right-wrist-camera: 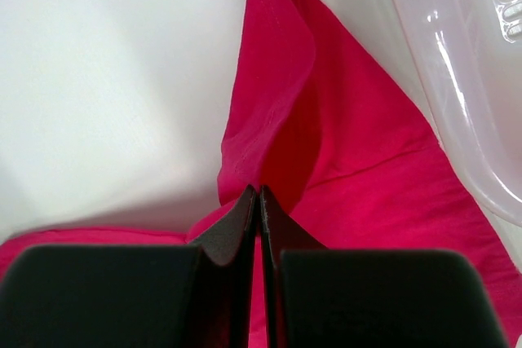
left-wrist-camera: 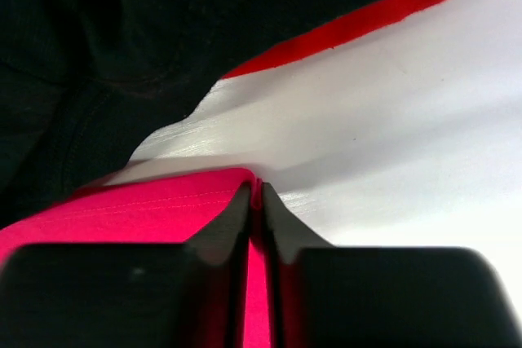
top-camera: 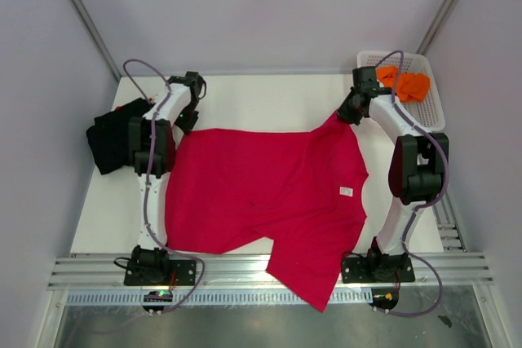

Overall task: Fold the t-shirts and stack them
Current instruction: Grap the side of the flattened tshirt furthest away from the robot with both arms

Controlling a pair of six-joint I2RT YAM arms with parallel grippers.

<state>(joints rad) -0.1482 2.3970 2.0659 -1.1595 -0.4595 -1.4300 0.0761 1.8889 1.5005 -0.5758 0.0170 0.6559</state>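
A large crimson-red t-shirt (top-camera: 261, 193) with a small white label (top-camera: 346, 191) lies spread across the table, its lower right part hanging over the near edge. My left gripper (top-camera: 186, 120) is at its far left corner, and in the left wrist view the gripper (left-wrist-camera: 255, 189) is shut on the crimson hem (left-wrist-camera: 147, 209). My right gripper (top-camera: 347, 113) is at the far right corner, where the cloth rises to a peak. In the right wrist view the gripper (right-wrist-camera: 259, 193) is shut on a crimson fold (right-wrist-camera: 326, 120).
A folded black t-shirt (top-camera: 114, 140) sits at the table's left edge, with a red one (left-wrist-camera: 367, 22) showing under it in the left wrist view. A white mesh basket (top-camera: 428, 103) at the far right holds an orange t-shirt (top-camera: 405, 83). The basket wall (right-wrist-camera: 457, 79) is close beside my right gripper.
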